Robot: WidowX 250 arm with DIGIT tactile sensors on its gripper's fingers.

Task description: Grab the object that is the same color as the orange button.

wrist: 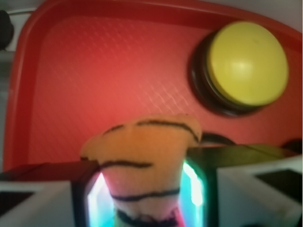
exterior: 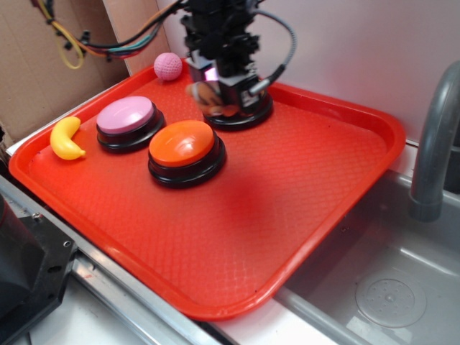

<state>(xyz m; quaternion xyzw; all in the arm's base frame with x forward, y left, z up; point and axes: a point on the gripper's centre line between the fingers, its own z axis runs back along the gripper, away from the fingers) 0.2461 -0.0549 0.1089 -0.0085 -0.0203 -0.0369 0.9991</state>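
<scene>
Wrist view shows the small tiger toy (wrist: 142,165) pressed between the two fingers (wrist: 87,189) of the gripper (wrist: 142,198); the jaws are closed in on its striped body from both sides, so the gripper has a firm hold of it and is open only as wide as the toy. Below the toy there is the red tray (wrist: 94,71), and the yellow button (wrist: 246,64) stands on the tray near its far edge, apart from the toy. From the exterior view, the gripper (exterior: 212,97) hangs over the back part of the tray (exterior: 302,187), just in front of a black base of a button that is mostly hidden behind it, and the tiger toy (exterior: 205,93) appears as a blurred tan spot at the fingertips. It seems to be lifted a little from the tray surface, but I cannot tell this for sure. The orange button (exterior: 183,144) stands in the middle of the tray, near the gripper, with the pink button (exterior: 126,116) just beside it; the banana (exterior: 66,139) and the pink ball (exterior: 168,65) lie further to the side, untouched. I judge that the main step, the grasp of the matching object, is done, and what is left is only to raise it clearly and keep it held.
</scene>
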